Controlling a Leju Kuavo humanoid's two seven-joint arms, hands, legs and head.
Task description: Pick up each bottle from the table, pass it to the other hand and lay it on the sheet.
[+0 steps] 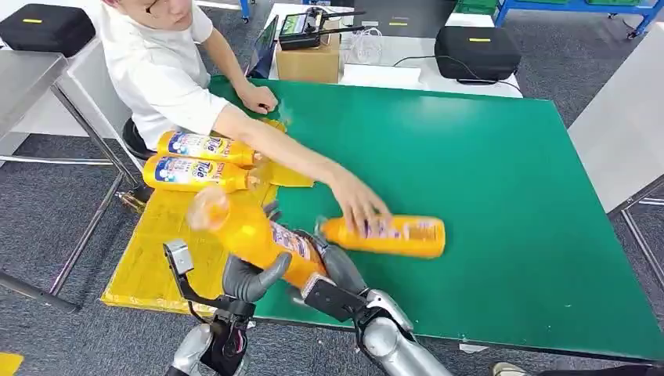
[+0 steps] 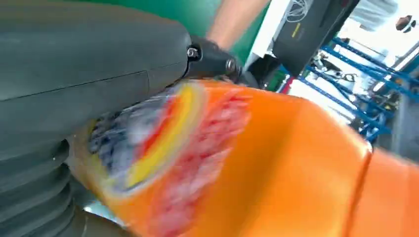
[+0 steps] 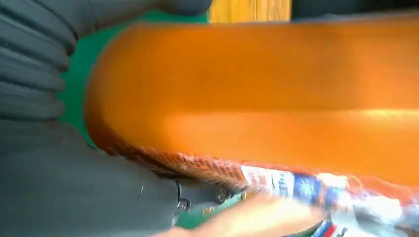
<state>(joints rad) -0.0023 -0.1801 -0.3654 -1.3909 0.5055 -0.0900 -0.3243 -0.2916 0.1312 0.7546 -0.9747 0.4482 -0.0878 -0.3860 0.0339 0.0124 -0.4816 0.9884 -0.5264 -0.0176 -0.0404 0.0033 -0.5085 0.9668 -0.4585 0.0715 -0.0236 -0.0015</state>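
Bottle [image 1: 254,239] is mid-handoff, tilted above the counter [image 1: 501,157] edge right beside the yellow sheet [image 1: 160,251]. Left hand [image 1: 252,276] has its fingers wrapped under the body, right hand [image 1: 338,266] is open at the base end, so only the left is gripping it. Smooth glossy orange plastic with a slick printed label, rigid, probably fairly heavy if full. I'd grab mid-body, not the tapered neck. Two more bottles [image 1: 196,160] already lie on the sheet, and a person's hand [image 1: 356,205] rests on another bottle [image 1: 387,235].
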